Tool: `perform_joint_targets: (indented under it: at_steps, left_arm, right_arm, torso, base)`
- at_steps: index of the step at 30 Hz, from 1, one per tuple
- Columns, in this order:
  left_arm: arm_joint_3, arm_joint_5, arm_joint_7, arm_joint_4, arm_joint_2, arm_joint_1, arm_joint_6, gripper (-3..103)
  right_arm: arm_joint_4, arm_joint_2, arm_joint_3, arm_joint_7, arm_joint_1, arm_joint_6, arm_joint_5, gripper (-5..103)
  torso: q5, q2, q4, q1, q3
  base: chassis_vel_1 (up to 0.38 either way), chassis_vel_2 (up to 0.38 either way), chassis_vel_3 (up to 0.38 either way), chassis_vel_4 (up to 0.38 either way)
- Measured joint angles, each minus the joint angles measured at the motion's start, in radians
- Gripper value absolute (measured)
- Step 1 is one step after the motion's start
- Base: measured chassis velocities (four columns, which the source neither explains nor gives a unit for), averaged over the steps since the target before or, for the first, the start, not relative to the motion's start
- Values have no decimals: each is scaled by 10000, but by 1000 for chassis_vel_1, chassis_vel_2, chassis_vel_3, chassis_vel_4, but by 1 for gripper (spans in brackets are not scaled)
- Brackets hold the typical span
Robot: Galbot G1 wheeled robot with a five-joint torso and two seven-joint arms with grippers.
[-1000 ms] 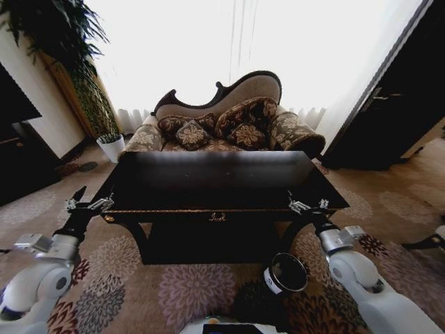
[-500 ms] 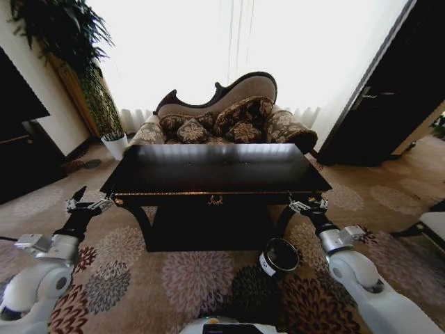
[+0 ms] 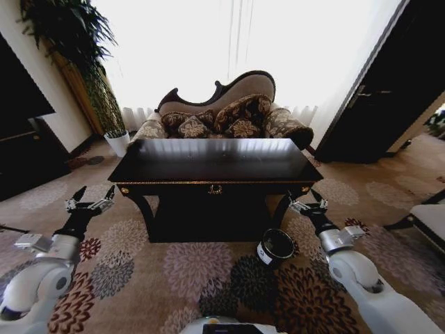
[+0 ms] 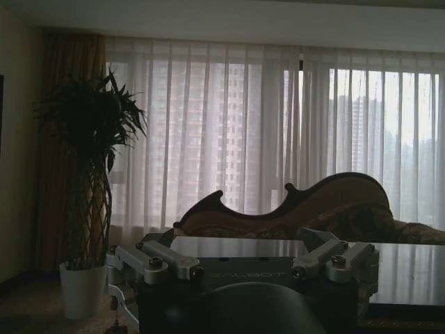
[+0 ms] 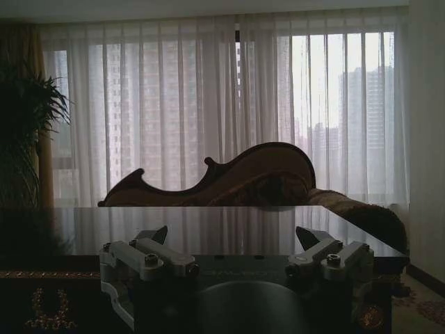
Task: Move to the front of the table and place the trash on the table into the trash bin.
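Head view shows both tools, left tool (image 3: 90, 200) and right tool (image 3: 308, 201), spread and empty before the glossy bench (image 3: 212, 161), trash bin (image 3: 275, 247) on the carpet front-right; no trash is discernible, though it is presumably light.

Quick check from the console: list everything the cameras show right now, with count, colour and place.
table: 1, glossy black, centre, ahead of the robot; no trash can be made out on its top
trash bin: 1, dark with pale rim, on the carpet by the table's front right leg
sofa: 1, patterned brown with cushions, behind the table
potted plant: 1, green in a white pot, far left by the curtain
left gripper: 1, open, held low left of the table
right gripper: 1, open, low by the table's right front corner
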Motion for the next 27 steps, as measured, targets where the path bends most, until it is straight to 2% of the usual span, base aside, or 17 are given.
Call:
perform_joint_targets:
  at_steps: [27]
  left_arm:
    - [0,0,0,0,0,0,0,100]
  right_arm:
    - [0,0,0,0,0,0,0,100]
  torso:
    - [1,-2,0,-1,0]
  base:
    - [136,-141,-139,137]
